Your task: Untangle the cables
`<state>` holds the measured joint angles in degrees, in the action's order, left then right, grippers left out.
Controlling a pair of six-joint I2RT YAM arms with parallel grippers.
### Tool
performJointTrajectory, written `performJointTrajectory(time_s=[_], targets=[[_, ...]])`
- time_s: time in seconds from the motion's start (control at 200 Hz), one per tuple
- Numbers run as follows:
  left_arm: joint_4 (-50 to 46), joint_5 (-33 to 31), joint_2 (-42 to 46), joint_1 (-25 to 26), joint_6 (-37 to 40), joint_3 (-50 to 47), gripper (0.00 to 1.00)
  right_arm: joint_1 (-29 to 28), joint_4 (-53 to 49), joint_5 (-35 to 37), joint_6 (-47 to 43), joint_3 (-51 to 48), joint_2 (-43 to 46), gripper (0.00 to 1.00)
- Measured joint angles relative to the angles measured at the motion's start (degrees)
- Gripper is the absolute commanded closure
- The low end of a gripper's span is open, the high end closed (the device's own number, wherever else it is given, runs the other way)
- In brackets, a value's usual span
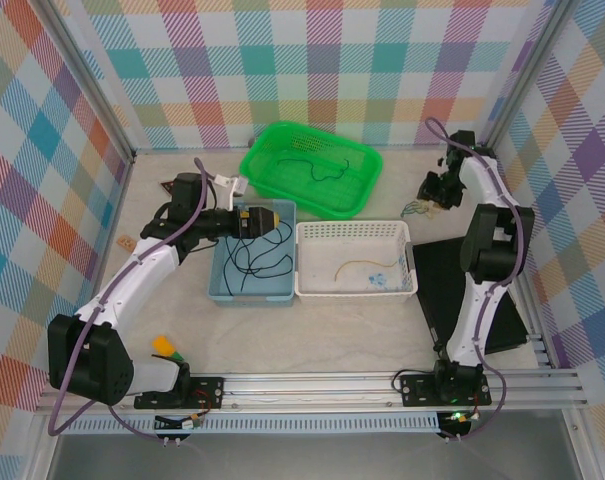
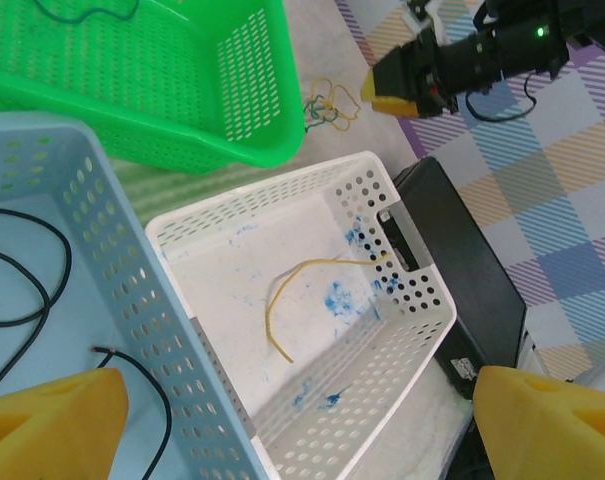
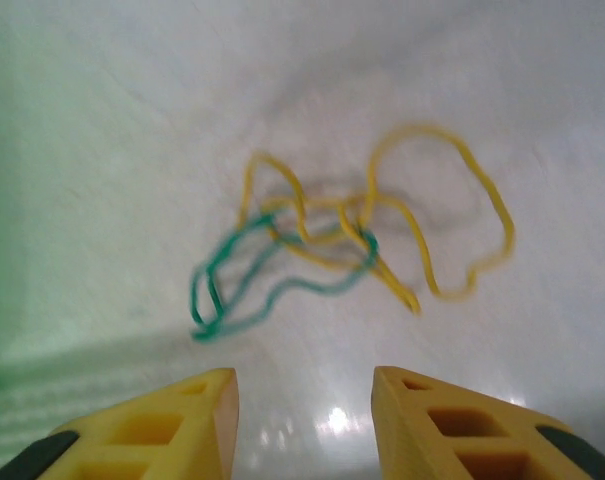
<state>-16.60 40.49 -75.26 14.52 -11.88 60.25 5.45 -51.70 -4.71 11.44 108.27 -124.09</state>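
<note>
The tangle point(image 3: 327, 235) lies on the worktop point(image 3: 542, 100), right under the open right hand point(image 3: 302, 400). It has two wires: one yellow wire point(image 3: 494, 200) and one green wire point(image 3: 196, 298). They look thin, light and floppy, so pinch a loose outer loop. The left hand point(image 2: 302, 425) is open and holds nothing. Three baskets point(image 1: 354, 232) each hold one more.

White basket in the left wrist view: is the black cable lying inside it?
No, the white basket holds a tan-yellow cable, while the black cable lies in the blue basket beside it.
</note>
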Motion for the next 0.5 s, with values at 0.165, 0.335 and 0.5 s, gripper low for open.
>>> performJointTrajectory(time_s=[0.165, 0.335, 0.5], targets=[[-1.40, -0.70, 0.24, 0.00, 0.15, 0.00, 0.11, 0.00, 0.37, -1.60, -0.15, 7.61, -6.12, 0.65], [-1.81, -1.42, 1.16, 0.00, 0.17, 0.00, 0.11, 0.00, -0.02, -1.90, -0.44, 10.84, -10.27, 0.66], [-3.43, -2.19, 1.51, 0.04, 0.50, 0.96, 0.11, 0.00, -1.14, -2.01, -1.49, 11.67, -12.07, 0.69]])
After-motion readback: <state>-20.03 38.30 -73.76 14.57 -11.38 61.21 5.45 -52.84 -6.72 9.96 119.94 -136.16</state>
